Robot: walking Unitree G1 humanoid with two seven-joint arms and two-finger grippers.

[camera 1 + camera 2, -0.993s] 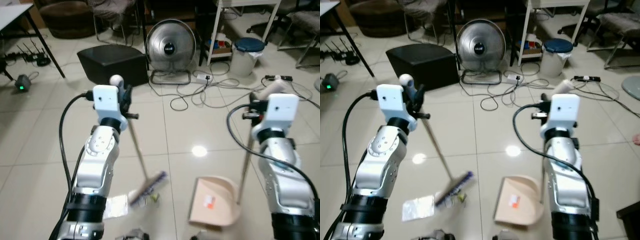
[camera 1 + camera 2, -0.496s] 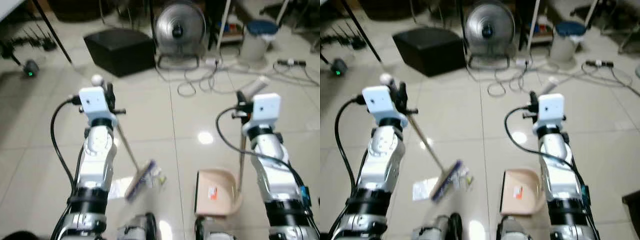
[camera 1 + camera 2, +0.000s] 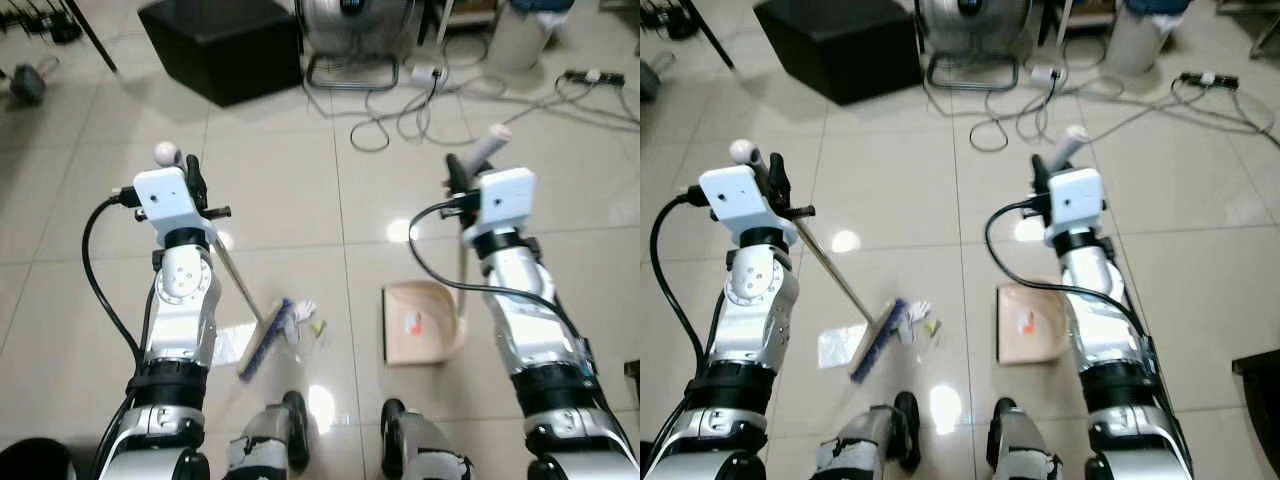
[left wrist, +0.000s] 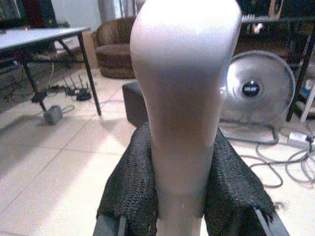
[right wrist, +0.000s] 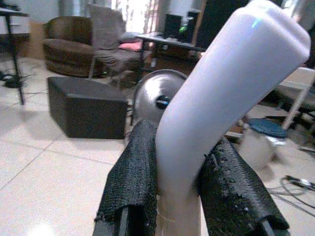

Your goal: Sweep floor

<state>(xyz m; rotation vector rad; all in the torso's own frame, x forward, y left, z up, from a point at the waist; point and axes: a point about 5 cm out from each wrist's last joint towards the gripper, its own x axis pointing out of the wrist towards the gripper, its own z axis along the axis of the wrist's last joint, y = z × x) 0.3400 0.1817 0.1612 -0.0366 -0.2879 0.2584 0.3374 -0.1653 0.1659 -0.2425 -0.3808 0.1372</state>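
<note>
Down on the pale tiled floor [image 3: 80, 330], a broom [image 3: 262, 340] rests its purple-bristled head just ahead of the robot's left foot [image 3: 280, 440], its thin handle slanting up and back to the left gripper [image 3: 195, 180], whose black padded fingers [image 4: 130, 191] are clamped around the handle's white rounded top. Just beside the bristles lie a few small scraps of litter [image 3: 305, 318], and a flat clear wrapper [image 3: 228, 345] lies touching the broom head on its left. To the right, well apart from the scraps, a beige dustpan [image 3: 420, 322] sits flat on the tiles with an orange label inside it, its upright pole rising to the right gripper [image 3: 458, 178], whose fingers [image 5: 231, 191] are closed tight on the pole's white angled grip. Both silver arms reach forward at about the same height, black cables looping from each wrist. Farther out, a black box [image 3: 222, 45] stands on the floor beside a round floor fan [image 3: 360, 30], with tangled grey cords [image 3: 400, 120] and a power strip [image 3: 590, 76] spread across the tiles beyond. The wrist views also take in a brown armchair [image 4: 113, 54] and a table [image 4: 34, 39] with dark legs.
</note>
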